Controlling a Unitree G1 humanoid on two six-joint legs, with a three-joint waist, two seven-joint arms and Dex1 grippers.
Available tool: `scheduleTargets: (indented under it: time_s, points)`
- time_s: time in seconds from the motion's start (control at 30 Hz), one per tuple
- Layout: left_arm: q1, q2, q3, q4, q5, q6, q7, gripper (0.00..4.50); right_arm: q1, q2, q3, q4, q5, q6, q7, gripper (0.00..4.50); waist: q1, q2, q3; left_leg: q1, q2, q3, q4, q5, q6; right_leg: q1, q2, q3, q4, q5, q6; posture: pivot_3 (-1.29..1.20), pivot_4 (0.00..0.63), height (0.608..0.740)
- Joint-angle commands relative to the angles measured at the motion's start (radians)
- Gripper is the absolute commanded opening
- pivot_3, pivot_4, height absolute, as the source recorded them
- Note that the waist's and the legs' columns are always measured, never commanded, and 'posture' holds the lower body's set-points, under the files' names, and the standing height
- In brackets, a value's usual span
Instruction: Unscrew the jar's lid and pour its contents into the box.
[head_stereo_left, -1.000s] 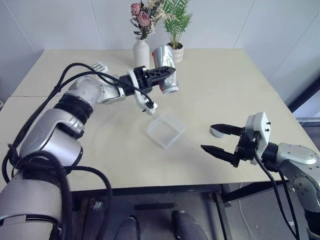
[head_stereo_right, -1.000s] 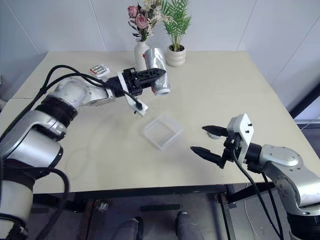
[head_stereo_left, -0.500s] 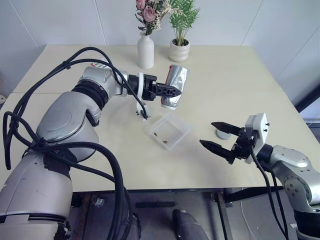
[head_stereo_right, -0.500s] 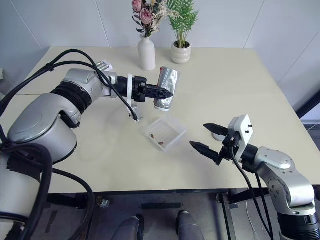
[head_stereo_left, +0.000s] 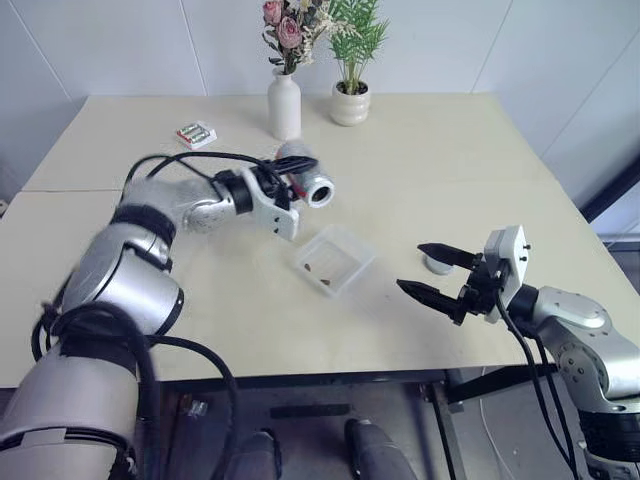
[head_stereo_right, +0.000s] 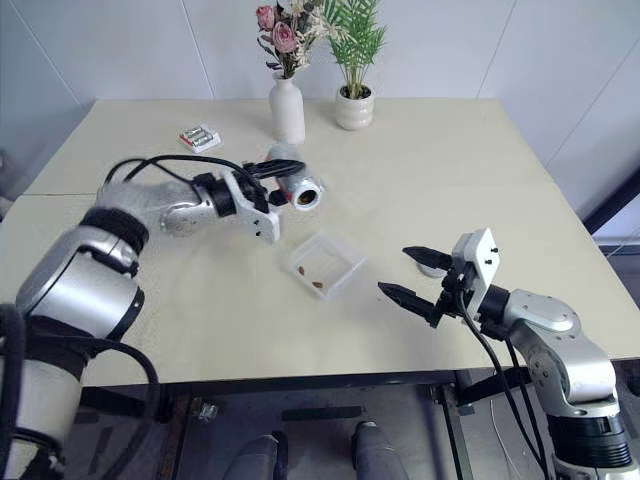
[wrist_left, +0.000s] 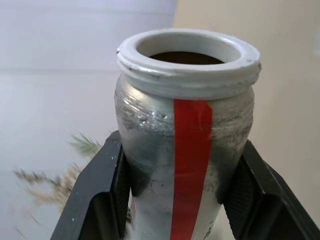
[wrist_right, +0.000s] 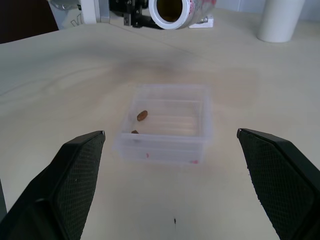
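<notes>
Bright, even, soft-shadowed light on the table (head_stereo_left: 450, 160) (slight blur in both wrist views).

My left gripper (head_stereo_left: 290, 172) clamps the lidless silver jar (head_stereo_left: 305, 181) on its side; brown bits (wrist_right: 142, 115) lie in the clear box (head_stereo_left: 334, 260).
</notes>
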Motion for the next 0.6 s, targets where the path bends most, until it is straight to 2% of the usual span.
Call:
scheduleTargets:
  time_s: [0.03, 0.13, 0.3, 0.37, 0.47, 0.6]
  points:
    - [0.100, -0.049, 0.349, -0.172, -0.546, 0.259, -0.526, 2.05, -0.057, -0.002, 0.010, -0.015, 0.023, -0.001, 0.025, 4.46, 0.003, 0.000, 0.000, 0.000, 0.000, 0.000, 0.001, 0.000, 0.001, 0.000, 0.000, 0.000, 0.001, 0.000, 0.000, 0.00, 0.150, 0.740]
    - [0.229, -0.043, 0.504, -0.423, -0.794, 0.583, -0.688, 2.05, -0.103, 0.001, 0.036, -0.010, 0.030, 0.007, 0.044, 4.46, -0.005, 0.000, 0.000, 0.000, 0.000, -0.001, 0.002, 0.001, 0.001, 0.001, 0.000, 0.001, 0.003, 0.001, 0.000, 0.00, 0.150, 0.740]
    - [0.437, -0.003, 0.714, -0.728, -1.020, 1.047, -0.616, 2.05, -0.209, 0.032, 0.105, -0.006, 0.033, 0.018, 0.075, 4.46, -0.039, 0.001, 0.000, 0.003, 0.001, -0.003, 0.004, 0.002, 0.002, 0.001, 0.001, 0.001, 0.012, 0.001, 0.000, 0.00, 0.150, 0.740]
    - [0.515, 0.012, 0.766, -0.803, -1.037, 1.137, -0.552, 2.05, -0.250, 0.050, 0.131, -0.005, 0.031, 0.020, 0.089, 4.46, -0.050, 0.001, 0.000, 0.003, 0.000, -0.004, 0.007, 0.002, 0.002, 0.001, 0.001, 0.001, 0.015, 0.001, 0.000, 0.00, 0.150, 0.740]
    - [0.635, 0.062, 0.783, -0.829, -0.975, 1.235, -0.456, 2.05, -0.323, 0.099, 0.163, -0.002, 0.034, 0.011, 0.092, 4.46, -0.064, 0.001, -0.001, 0.003, 0.000, -0.005, 0.014, 0.003, 0.002, 0.001, 0.002, 0.001, 0.020, 0.002, -0.001, 0.00, 0.150, 0.740]
    - [0.706, 0.084, 0.826, -0.802, -0.966, 1.208, -0.408, 2.05, -0.376, 0.148, 0.174, -0.005, 0.038, 0.008, 0.083, 4.46, -0.063, -0.002, -0.001, 0.004, 0.000, -0.005, 0.016, 0.006, 0.004, 0.003, 0.002, 0.001, 0.019, 0.004, -0.002, 0.00, 0.150, 0.740]
